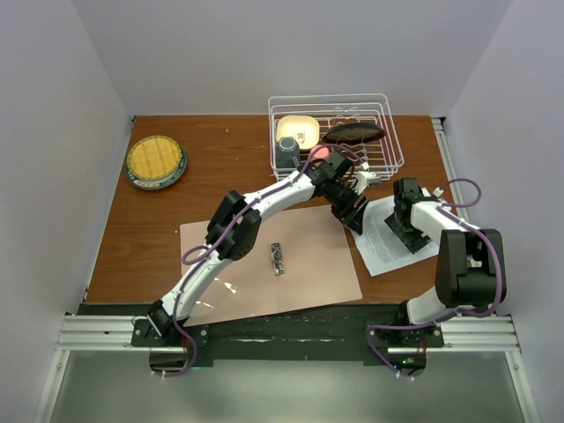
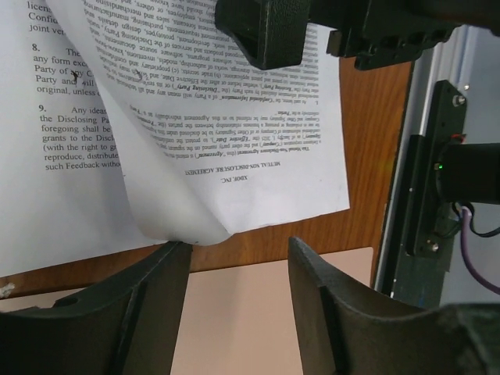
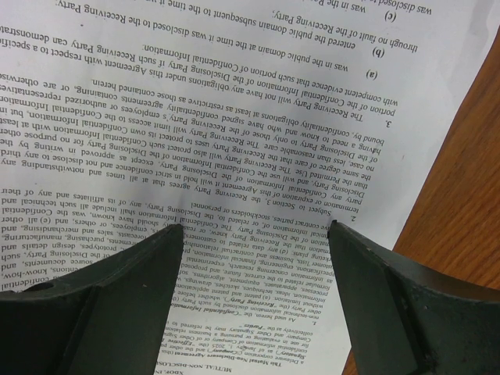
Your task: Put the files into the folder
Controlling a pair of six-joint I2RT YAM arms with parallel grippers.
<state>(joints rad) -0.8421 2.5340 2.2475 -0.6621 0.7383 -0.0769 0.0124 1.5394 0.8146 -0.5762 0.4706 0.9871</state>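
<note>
The salmon-pink folder [image 1: 300, 273] lies open and flat in the middle of the table, with its silver clip [image 1: 278, 258] on the spine. The files [image 1: 381, 247], two printed white sheets, lie on the wood just right of the folder. My left gripper [image 1: 356, 218] is open at their left edge. In the left wrist view the top sheet [image 2: 234, 141] has a curled-up corner touching one fingertip [image 2: 176, 254], and the lower sheet [image 2: 55, 156] lies flat; nothing is between the open jaws of the left gripper [image 2: 238, 254]. My right gripper [image 1: 404, 233] is open, low over the sheets [image 3: 258, 141].
A white wire rack [image 1: 335, 132] with a cup, a bowl and a dark brown object stands at the back, close behind my left wrist. A yellow plate [image 1: 155, 160] sits at the back left. A metal rail [image 2: 426, 172] runs along the table's right edge.
</note>
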